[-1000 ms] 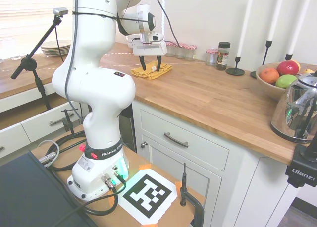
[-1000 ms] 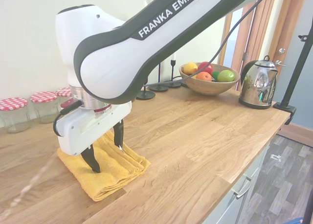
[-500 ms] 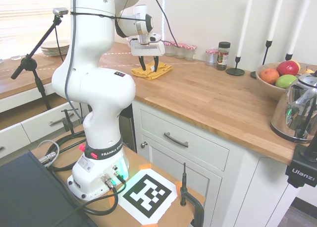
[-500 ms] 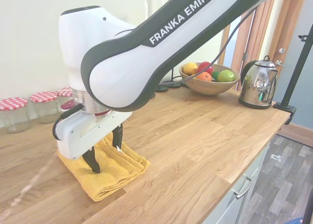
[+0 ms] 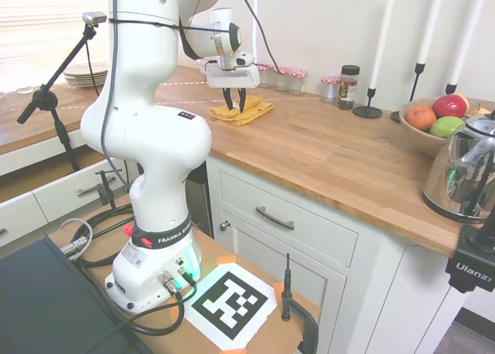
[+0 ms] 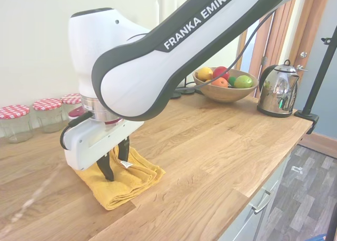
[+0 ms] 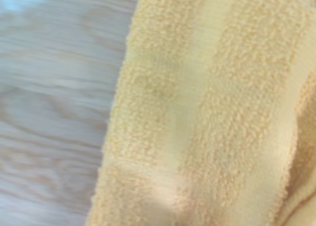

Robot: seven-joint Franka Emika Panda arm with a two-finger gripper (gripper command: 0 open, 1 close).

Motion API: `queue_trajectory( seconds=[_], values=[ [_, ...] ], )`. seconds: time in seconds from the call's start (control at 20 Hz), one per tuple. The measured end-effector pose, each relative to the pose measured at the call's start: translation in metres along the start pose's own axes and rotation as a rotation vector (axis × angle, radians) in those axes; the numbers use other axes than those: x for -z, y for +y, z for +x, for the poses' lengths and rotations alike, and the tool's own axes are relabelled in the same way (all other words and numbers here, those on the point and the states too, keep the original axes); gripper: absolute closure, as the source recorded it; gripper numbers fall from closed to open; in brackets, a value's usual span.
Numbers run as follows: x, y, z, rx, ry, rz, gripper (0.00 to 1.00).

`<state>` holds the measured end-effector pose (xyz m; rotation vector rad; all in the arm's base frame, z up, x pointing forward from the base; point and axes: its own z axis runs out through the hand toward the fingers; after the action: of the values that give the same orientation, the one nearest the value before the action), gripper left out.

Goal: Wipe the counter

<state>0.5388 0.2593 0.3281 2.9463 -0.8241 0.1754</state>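
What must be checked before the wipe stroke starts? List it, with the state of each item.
1. Pincer closed on the yellow towel: ok, fingers pinch a bunched fold.
2. Towel resting on the counter: ok.
3. Grip firm enough to drag: cannot tell.
4. Wood toward the fruit bowl free of obstacles: ok, bare.
5. Jars behind the towel apart from the pincer: ok, though near.
6. Kettle away from the likely stroke: ok, at the far end.
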Motion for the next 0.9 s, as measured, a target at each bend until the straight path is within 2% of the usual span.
queue_trajectory(
  seconds=[0.9],
  values=[
    [-0.003,0.025,0.022,-0.008,0.003,-0.015,1.0]
  ],
)
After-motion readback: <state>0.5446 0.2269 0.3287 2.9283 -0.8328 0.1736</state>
